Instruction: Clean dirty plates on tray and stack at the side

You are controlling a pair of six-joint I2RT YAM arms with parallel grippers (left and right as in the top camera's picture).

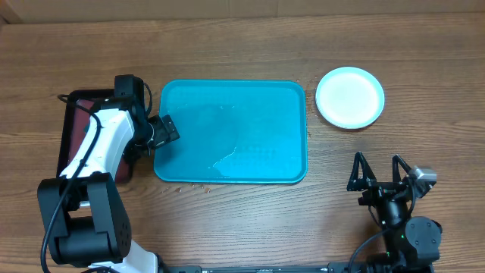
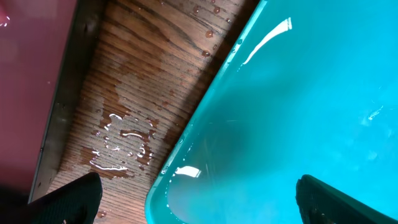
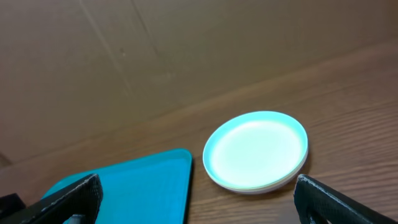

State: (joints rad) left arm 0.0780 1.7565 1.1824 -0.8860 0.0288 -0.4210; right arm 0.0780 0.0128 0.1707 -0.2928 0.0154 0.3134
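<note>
Wood-grain table (image 1: 227,220) with a wet patch (image 2: 121,143) between the dark red tray (image 1: 76,129) and the teal tray (image 1: 250,106) mid-frame. Plates (image 1: 349,97) sit stacked upper right on bare wood. Left gripper (image 1: 163,130) is over the tray's left edge, right gripper (image 1: 377,173) lower right, both jaws wide.

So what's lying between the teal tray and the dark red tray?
Just wooden table with a small water puddle, clearest in the left wrist view.
</note>
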